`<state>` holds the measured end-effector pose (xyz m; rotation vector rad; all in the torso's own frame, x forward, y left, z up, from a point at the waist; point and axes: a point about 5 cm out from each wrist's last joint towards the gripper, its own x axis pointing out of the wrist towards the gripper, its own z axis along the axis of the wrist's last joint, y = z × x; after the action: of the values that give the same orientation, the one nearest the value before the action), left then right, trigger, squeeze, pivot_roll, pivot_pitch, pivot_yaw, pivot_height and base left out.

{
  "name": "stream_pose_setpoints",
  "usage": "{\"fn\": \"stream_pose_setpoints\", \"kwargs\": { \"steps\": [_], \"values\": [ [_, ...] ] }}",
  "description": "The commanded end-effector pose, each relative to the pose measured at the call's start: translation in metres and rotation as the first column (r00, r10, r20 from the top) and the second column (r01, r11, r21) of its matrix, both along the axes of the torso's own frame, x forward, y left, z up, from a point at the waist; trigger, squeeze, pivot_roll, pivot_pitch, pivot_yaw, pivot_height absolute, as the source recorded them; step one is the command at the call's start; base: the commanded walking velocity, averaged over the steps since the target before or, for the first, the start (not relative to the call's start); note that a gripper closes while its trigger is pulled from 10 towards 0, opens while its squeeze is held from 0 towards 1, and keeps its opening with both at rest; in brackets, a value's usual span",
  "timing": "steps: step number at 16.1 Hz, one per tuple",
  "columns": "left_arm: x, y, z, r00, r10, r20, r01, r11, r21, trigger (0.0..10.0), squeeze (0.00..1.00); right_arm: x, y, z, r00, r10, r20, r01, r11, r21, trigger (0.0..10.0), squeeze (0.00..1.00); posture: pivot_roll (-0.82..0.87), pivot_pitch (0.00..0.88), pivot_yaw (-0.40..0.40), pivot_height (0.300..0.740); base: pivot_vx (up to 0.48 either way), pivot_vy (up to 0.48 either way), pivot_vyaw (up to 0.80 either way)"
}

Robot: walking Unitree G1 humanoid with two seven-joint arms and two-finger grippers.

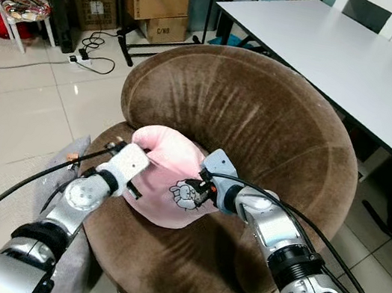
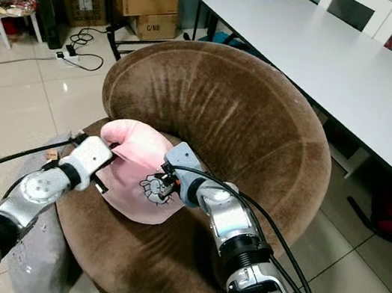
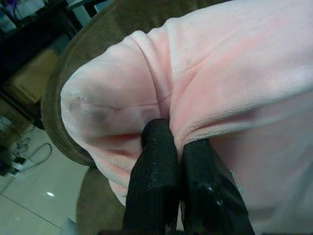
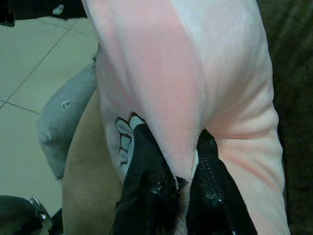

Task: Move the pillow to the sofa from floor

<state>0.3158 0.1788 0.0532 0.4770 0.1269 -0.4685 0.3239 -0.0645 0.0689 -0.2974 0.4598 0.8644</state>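
- Tiled floor point(image 1: 10, 121), white table point(image 1: 361, 69) behind; we face a round brown velvet sofa point(image 1: 261, 120).
- Pink plush pillow point(image 1: 169, 168) is held above the sofa seat by both grippers.
- Left gripper point(image 3: 177, 147) pinches a fabric fold; right gripper point(image 4: 183, 161) pinches the printed edge.
- Risk, we judge: released near the seat's front edge, the soft pillow could slump off beside the grey cushion point(image 2: 36, 255).

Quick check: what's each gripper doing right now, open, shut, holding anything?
Left gripper: shut on a fold of the pink pillow, over the brown sofa.
Right gripper: shut on the pink pillow's other edge.
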Motion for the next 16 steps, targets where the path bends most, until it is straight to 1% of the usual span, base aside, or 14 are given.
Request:
{"fn": "stream_pose_setpoints", "kwargs": {
  "steps": [1, 2, 3, 4, 5, 6, 8, 9, 11, 12, 13, 14, 15, 16],
  "values": [
    [-0.001, 0.002, 0.001, 1.0, 0.001, 0.002, -0.001, 1.0, -0.018, 10.0, 1.0, 0.002, -0.003, 0.004, 1.0, -0.016, 0.01, 0.016, 1.0, 0.011, 0.0, 0.0, -0.06, 0.0, -0.045, 0.74, 0.0, 0.0, 0.0],
    [-0.001, 0.003, 0.003, 1.0, -0.007, 0.008, 0.007, 1.0, -0.028, 10.0, 1.0, 0.003, 0.0, 0.007, 1.0, -0.012, 0.02, 0.011, 0.999, 0.04, 0.0, 0.0, -0.06, 0.0, -0.046, 0.74, 0.0, 0.0, 0.0],
    [-0.001, 0.003, 0.006, 1.0, -0.017, 0.018, 0.018, 0.999, -0.034, 10.0, 1.0, 0.003, 0.0, 0.008, 0.999, -0.014, 0.03, 0.013, 0.999, 0.048, 0.0, 0.0, -0.06, 0.0, -0.047, 0.74, 0.0, 0.0, 0.0],
    [0.001, 0.006, 0.019, 0.996, -0.016, 0.082, 0.022, 0.997, -0.077, 10.0, 1.0, 0.005, 0.003, 0.011, 0.999, -0.02, 0.043, 0.017, 0.998, 0.063, 0.0, 0.0, -0.06, 0.0, -0.042, 0.74, 0.0, 0.0, 0.0],
    [0.004, 0.013, 0.034, 0.987, 0.032, 0.158, -0.012, 0.992, -0.122, 10.0, 1.0, 0.006, 0.004, 0.012, 0.998, -0.038, 0.05, 0.034, 0.997, 0.067, 0.0, 0.0, -0.06, 0.0, -0.035, 0.74, 0.0, 0.0, 0.0],
    [0.005, 0.019, 0.044, 0.977, 0.071, 0.199, -0.039, 0.986, -0.161, 10.0, 1.0, 0.007, 0.006, 0.014, 0.997, -0.051, 0.059, 0.046, 0.995, 0.083, 0.0, 0.0, -0.06, 0.0, -0.032, 0.74, 0.0, 0.0, 0.0],
    [-0.001, 0.036, 0.063, 0.961, 0.111, 0.252, -0.061, 0.978, -0.198, 10.0, 1.0, 0.01, 0.008, 0.021, 0.993, -0.073, 0.092, 0.062, 0.991, 0.119, 0.0, 0.0, -0.06, 0.0, -0.025, 0.74, 0.0, 0.0, 0.0],
    [-0.01, 0.041, 0.068, 0.967, 0.085, 0.241, -0.039, 0.981, -0.191, 10.0, 1.0, 0.011, 0.008, 0.021, 0.993, -0.091, 0.071, 0.081, 0.988, 0.135, 0.0, 0.0, -0.05, 0.0, -0.031, 0.74, 0.0, 0.0, 0.0],
    [-0.029, 0.044, 0.064, 0.989, -0.024, 0.146, 0.046, 0.987, -0.152, 10.0, 1.0, 0.011, 0.013, 0.025, 0.995, -0.088, 0.038, 0.08, 0.98, 0.184, 0.0, 0.0, -0.04, 0.0, -0.043, 0.74, 0.0, 0.0, 0.0],
    [-0.034, 0.045, 0.063, 0.991, -0.041, 0.124, 0.057, 0.989, -0.134, 10.0, 1.0, 0.012, 0.015, 0.028, 0.995, -0.095, 0.023, 0.088, 0.973, 0.212, 0.0, 0.0, -0.04, 0.0, -0.043, 0.74, 0.0, 0.0, 0.0],
    [-0.042, 0.048, 0.064, 0.994, -0.041, 0.1, 0.051, 0.994, -0.099, 10.0, 1.0, 0.018, 0.02, 0.035, 0.984, -0.161, -0.072, 0.175, 0.938, 0.298, 0.0, 0.0, -0.04, 0.0, -0.043, 0.74, 0.0, 0.0, 0.0],
    [-0.044, 0.047, 0.065, 0.994, -0.037, 0.098, 0.047, 0.994, -0.103, 10.0, 1.0, 0.025, 0.019, 0.04, 0.961, -0.242, -0.13, 0.273, 0.898, 0.346, 0.0, 0.0, -0.04, 0.0, -0.043, 0.74, 0.0, 0.0, 0.0],
    [-0.048, 0.044, 0.064, 0.997, -0.046, 0.068, 0.053, 0.992, -0.115, 10.0, 1.0, 0.037, 0.011, 0.044, 0.897, -0.381, -0.223, 0.441, 0.804, 0.4, 0.0, 0.0, -0.04, 0.0, -0.048, 0.74, 0.0, 0.0, 0.0],
    [-0.053, 0.041, 0.061, 0.998, -0.058, 0.028, 0.061, 0.991, -0.122, 10.0, 1.0, 0.044, 0.001, 0.046, 0.824, -0.482, -0.297, 0.566, 0.705, 0.427, 0.0, 0.0, -0.04, 0.0, -0.048, 0.74, 0.0, 0.0, 0.0]
  ]
}}
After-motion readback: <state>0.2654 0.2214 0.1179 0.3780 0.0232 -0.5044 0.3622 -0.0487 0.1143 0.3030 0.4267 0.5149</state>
